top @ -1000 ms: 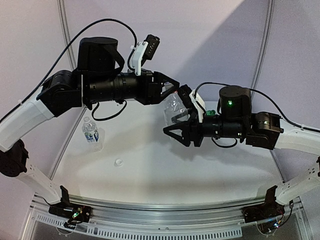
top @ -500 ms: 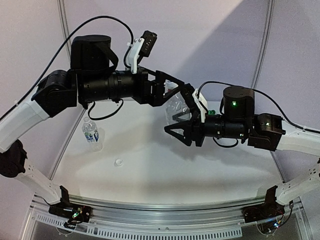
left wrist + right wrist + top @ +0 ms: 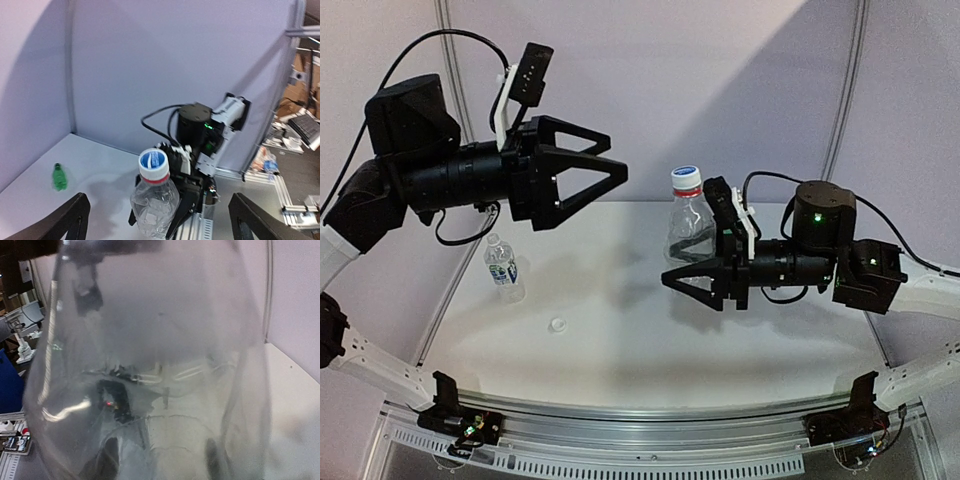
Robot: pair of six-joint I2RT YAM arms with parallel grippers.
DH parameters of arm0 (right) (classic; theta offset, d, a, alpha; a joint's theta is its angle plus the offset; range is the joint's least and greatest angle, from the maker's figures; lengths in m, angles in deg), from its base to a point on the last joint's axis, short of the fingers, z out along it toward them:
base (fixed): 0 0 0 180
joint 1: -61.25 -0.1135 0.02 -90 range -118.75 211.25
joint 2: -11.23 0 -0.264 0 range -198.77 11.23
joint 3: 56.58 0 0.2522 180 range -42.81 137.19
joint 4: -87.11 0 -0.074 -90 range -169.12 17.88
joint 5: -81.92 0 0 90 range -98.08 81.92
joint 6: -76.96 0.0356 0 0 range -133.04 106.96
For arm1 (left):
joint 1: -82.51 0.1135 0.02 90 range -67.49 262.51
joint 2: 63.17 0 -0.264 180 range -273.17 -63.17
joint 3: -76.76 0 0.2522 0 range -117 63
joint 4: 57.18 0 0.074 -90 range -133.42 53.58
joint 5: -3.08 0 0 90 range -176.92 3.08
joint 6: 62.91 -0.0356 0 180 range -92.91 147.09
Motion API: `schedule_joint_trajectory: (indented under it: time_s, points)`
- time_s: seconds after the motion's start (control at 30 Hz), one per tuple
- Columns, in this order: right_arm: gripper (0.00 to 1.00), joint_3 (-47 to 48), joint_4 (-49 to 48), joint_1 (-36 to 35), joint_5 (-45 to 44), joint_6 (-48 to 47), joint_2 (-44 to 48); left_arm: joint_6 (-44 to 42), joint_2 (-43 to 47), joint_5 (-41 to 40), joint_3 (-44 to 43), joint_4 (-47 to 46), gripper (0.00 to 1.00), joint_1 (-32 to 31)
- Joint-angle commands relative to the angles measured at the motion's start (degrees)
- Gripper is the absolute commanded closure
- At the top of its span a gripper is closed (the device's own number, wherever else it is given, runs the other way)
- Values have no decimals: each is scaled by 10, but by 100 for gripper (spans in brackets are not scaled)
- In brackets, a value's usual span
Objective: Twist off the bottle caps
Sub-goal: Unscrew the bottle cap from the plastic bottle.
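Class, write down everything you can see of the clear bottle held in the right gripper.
The clear bottle is thin, see-through plastic, unlabelled and looks empty. Its white cap, printed blue on top, sits on the neck above a red ring. It stands upright, seemingly off the table, gripped low on its body by the right gripper. Nothing else touches it.

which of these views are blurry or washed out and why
Right wrist: the clear bottle fills the frame, too close to focus, streaked with glare. Left wrist: slightly soft, the green bottle only a smear. Top external: sharp, a broad diagonal shadow across the back wall.
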Motion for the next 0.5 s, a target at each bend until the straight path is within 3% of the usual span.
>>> schedule_joint_trajectory:
  time_s: [0.0,0.47]
  points:
    - [100,-3,-41,-3,93,22,20,-19,-8,109,35,-47,1,13]
    - [100,20,9,-4,135,24,15,-19,-85,213,-11,-80,13,39]
